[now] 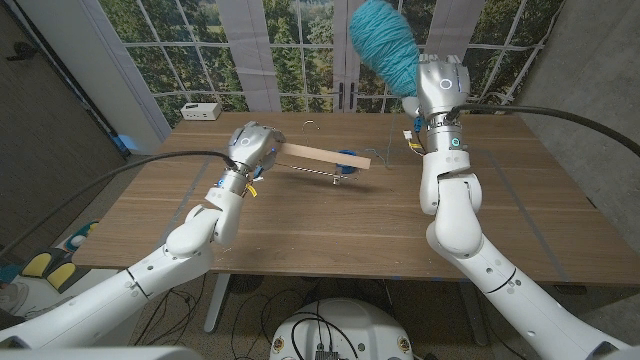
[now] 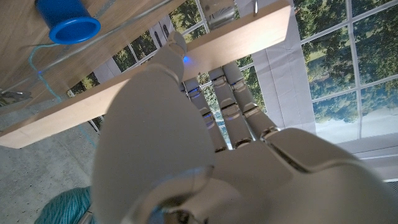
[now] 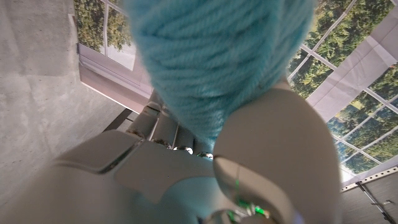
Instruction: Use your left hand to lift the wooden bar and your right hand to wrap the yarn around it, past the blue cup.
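Looking down from the head view: left hand (image 1: 254,147) grips one end of the wooden bar (image 1: 326,156), a pale flat plank held above the table (image 1: 330,225). Its long axis runs from that hand out toward the robot's right, free end dipping slightly. Blue cup (image 1: 346,164) sits on the table just behind the bar's free end, partly hidden; contents can't be told. Right hand (image 1: 440,88) is raised high, clamped on the yarn (image 1: 384,45), a fat teal skein tilting up and toward the left. A white box (image 1: 201,111) sits at the far left table corner.

Left wrist view: fingers (image 2: 233,93) curl over the bar's edge, thumb pressing the near face, so the hand is closed on it. Bar crosses the frame as a long diagonal strip. Cup stands upright on the table, open mouth facing up, a thin teal strand near it.

Right wrist view: the skein is fuzzy, with parallel strands, pinched tightly between thumb and fingers (image 3: 163,126).
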